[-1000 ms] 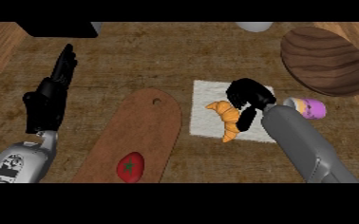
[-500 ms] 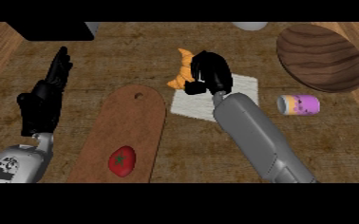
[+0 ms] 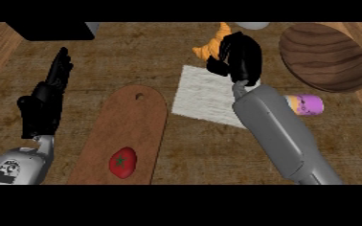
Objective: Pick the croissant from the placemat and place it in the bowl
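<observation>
Now croissant (image 3: 210, 47) in right hand's (image 3: 239, 60) curled fingers (image 3: 220, 64) (left of bowl (image 3: 320, 57)).

Rough brown wood-grain counter top (image 3: 141, 62), matt, grain running across. Long rounded reddish-brown wooden cutting board (image 3: 130, 129) near the lower edge, smooth, dull finish, bearing a glossy red tomato (image 3: 123, 162). White cloth placemat (image 3: 205, 96), fuzzy, coarse weave. Dark brown wooden bowl (image 3: 322, 55) toward the right edge, streaked grain, satin look. Golden-orange croissant (image 3: 210, 48), flaky-looking, matt crust. Smooth grey plastic-like right forearm (image 3: 279, 129), slight sheen.
</observation>
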